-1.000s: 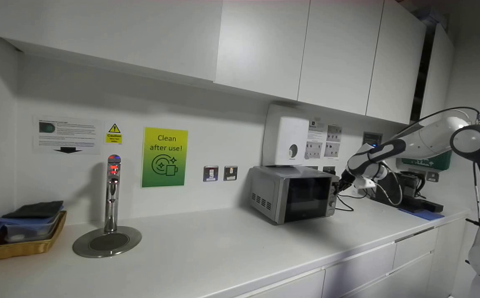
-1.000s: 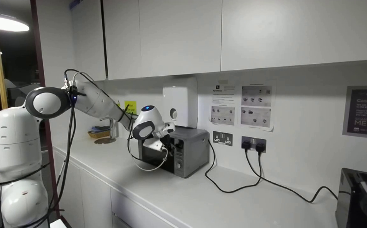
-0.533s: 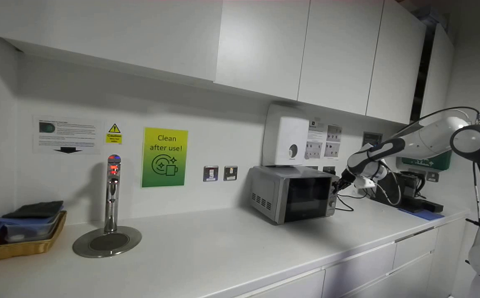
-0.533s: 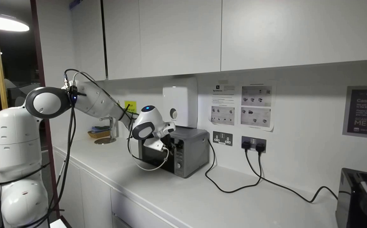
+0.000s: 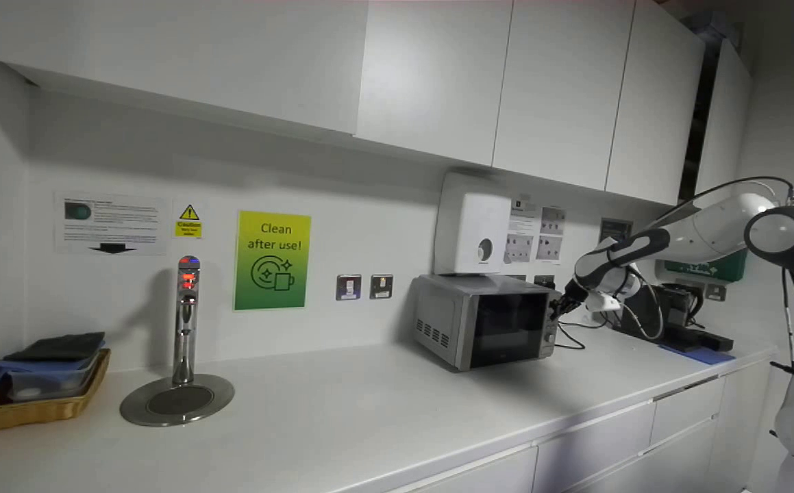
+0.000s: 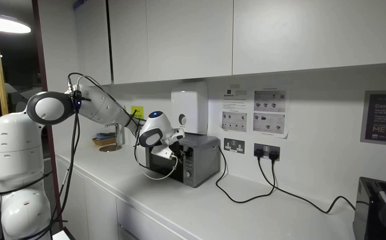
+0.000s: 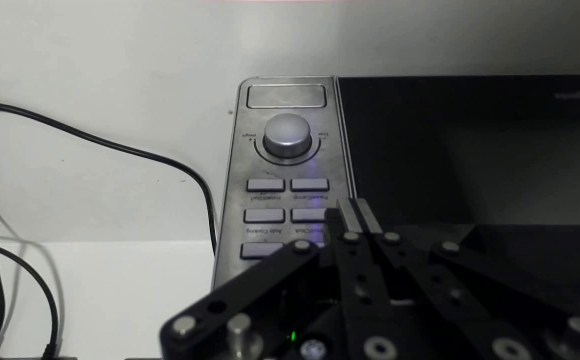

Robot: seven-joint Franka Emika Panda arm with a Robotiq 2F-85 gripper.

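Two pale fingertips (image 7: 350,216) are pinched together, so the jaws are fully closed, nothing caught between them that I can see. From the wrist view they line up with the seam (image 7: 345,135) where the control panel (image 7: 282,172) meets the dark door (image 7: 460,150); can't tell if they actually touch. Knob (image 7: 287,132) is further along the panel, apart from the tips. Progress-wise, I'd say the reach is done: tips are up at the front of the microwave (image 5: 486,323), door looks closed. Whether anything's been pressed, no clue, so that part might still be left. Microwave's sitting on the white counter (image 5: 369,424) in both exterior views, white dispenser (image 5: 462,226) mounted up behind it, chrome tap (image 5: 185,329) well apart along the counter.
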